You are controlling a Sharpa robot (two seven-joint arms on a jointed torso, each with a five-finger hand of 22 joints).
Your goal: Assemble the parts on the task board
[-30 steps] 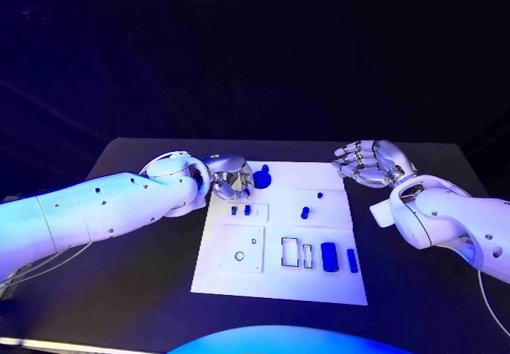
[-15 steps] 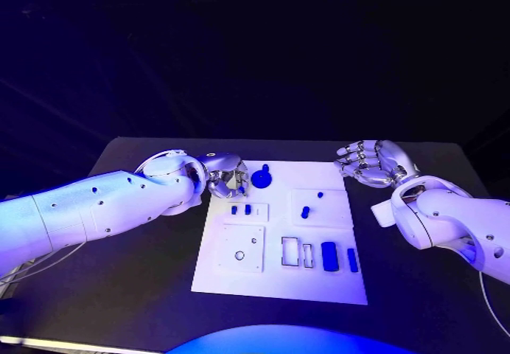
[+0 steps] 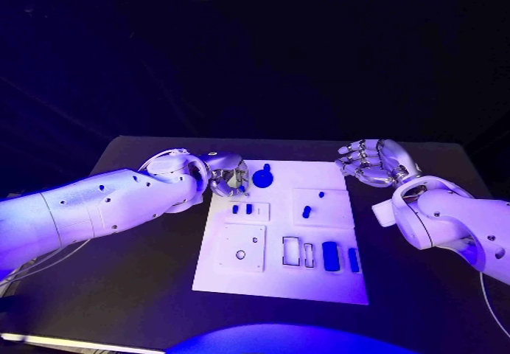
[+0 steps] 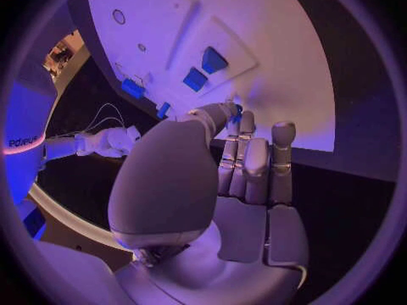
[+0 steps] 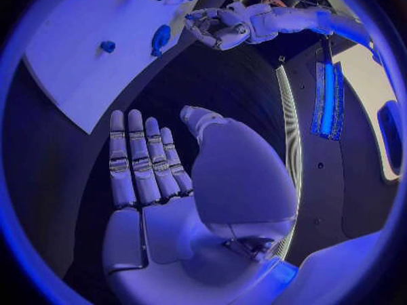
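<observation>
The board (image 3: 278, 284) lies flat mid-table (image 3: 127, 280), a thin white plate with raised tiles and cut-out slots, and the parts on it are small blue pieces that look like hard, light plastic: stiff enough to pinch firmly, smooth enough to slip or skid if nudged sideways. The round piece (image 3: 262, 177) with a stub on top sits at the board's far left corner, just beside the left hand (image 3: 225, 177); judging from its shape, the stub or the rim is the place to take it, from above. Two short pegs (image 3: 241, 209) stand on a small tile nearer the robot, and they would want a fingertip pinch across their sides. A wider block (image 3: 329, 256) and a slim bar (image 3: 353, 259) lie near the board's right near corner beside open slots, best taken across their long edges. The left hand holds a small blue piece between thumb and fingertip, its fingers curled towards the thumb with the tips over the board, though whether a fingertip touches the round piece is hard to tell from the wrist view. The right hand (image 3: 368, 164) hangs off the board's far right corner, fingers slightly curled, released. No readable writing shows on the board or parts.
</observation>
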